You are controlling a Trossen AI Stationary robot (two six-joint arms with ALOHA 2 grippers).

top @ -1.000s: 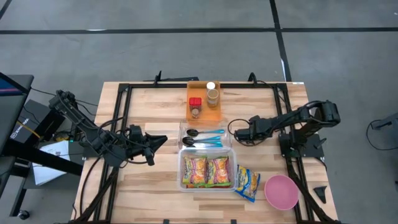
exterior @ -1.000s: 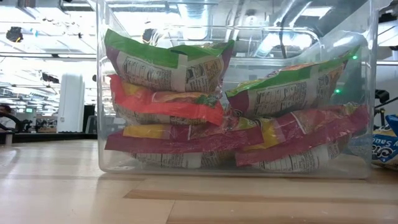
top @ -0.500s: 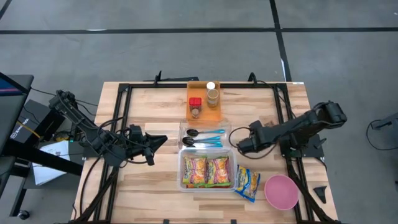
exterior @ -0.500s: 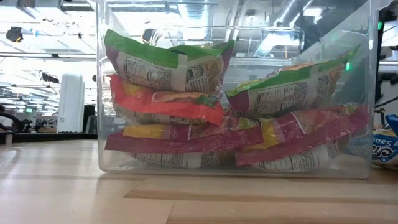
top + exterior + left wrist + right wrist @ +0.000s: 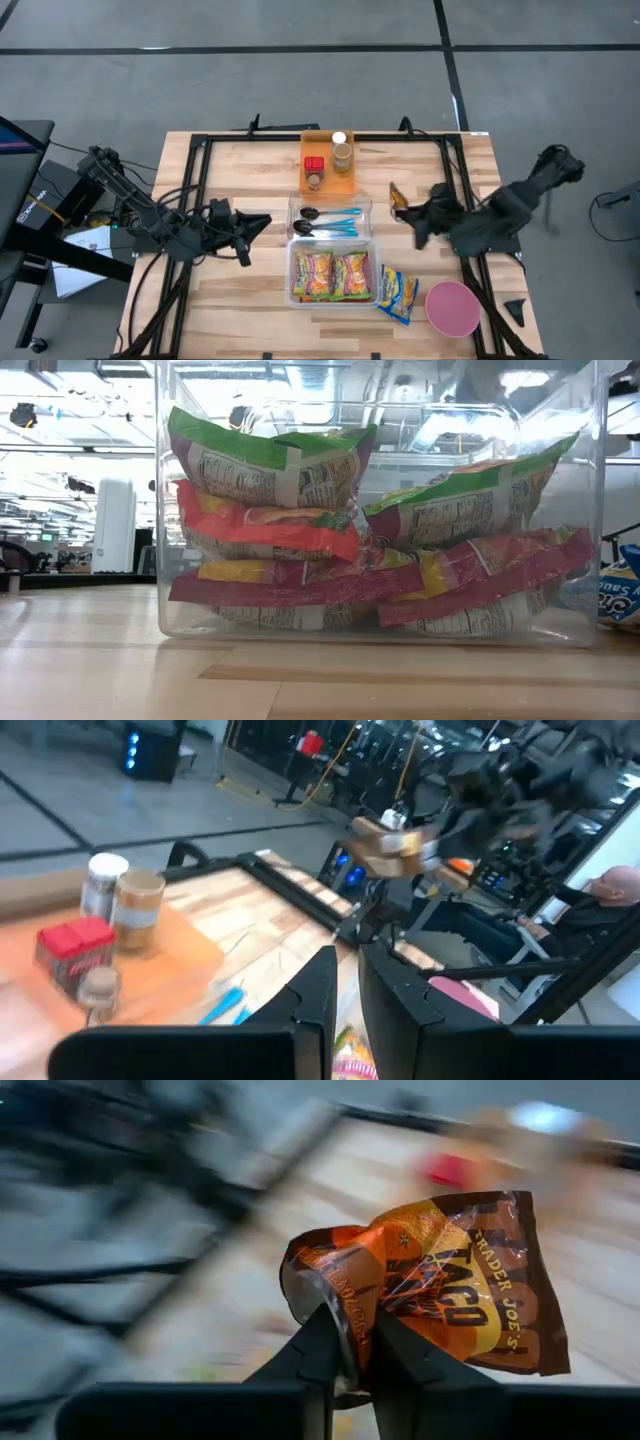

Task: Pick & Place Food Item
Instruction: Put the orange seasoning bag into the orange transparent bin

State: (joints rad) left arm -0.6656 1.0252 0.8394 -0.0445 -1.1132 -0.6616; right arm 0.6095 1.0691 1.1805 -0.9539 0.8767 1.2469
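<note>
Packet pinched in right pincer (above table), fingertips clamped.

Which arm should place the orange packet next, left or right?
Right. The right gripper is already shut on the orange packet, held above the table right of the utensil tray. The left gripper holds nothing and waits left of the clear bin.
</note>
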